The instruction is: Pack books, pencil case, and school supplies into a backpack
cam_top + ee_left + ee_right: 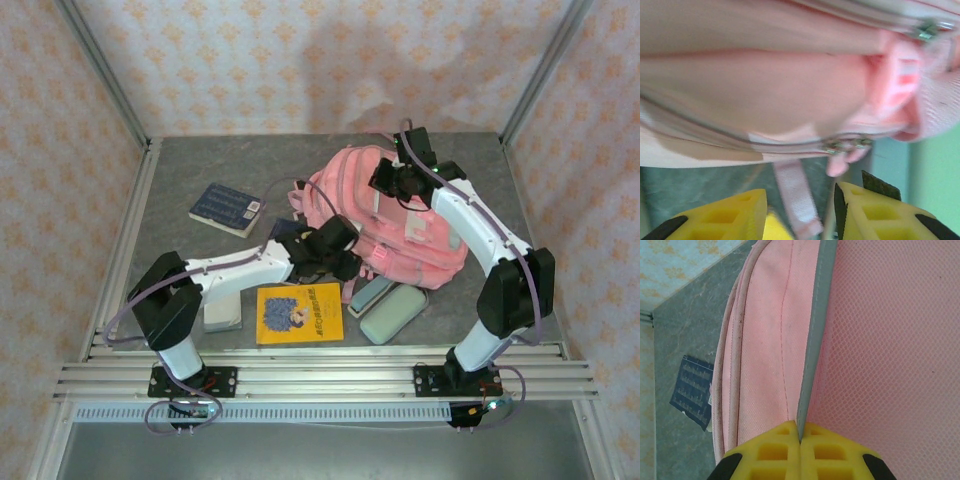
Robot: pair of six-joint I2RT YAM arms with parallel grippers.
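Observation:
The pink backpack (400,225) lies on the grey table. My right gripper (400,182) is at its far top, shut on a grey trim edge (812,350) of the backpack (765,340). My left gripper (335,252) is at the near left side, jaws open, with a loose pink strap (795,195) lying between the fingers and zipper pulls (842,146) just beyond. One navy book (227,208) lies at the left. A yellow book (298,313) and a pale grey-blue book (222,312) lie near the front. The mint pencil case (393,313) and a slim teal bar (368,294) sit by the backpack's near edge.
A second navy book (283,229) pokes out behind my left arm. Metal frame rails (130,240) border the table on the left, right and front. The navy book (692,390) also appears left of the backpack in the right wrist view.

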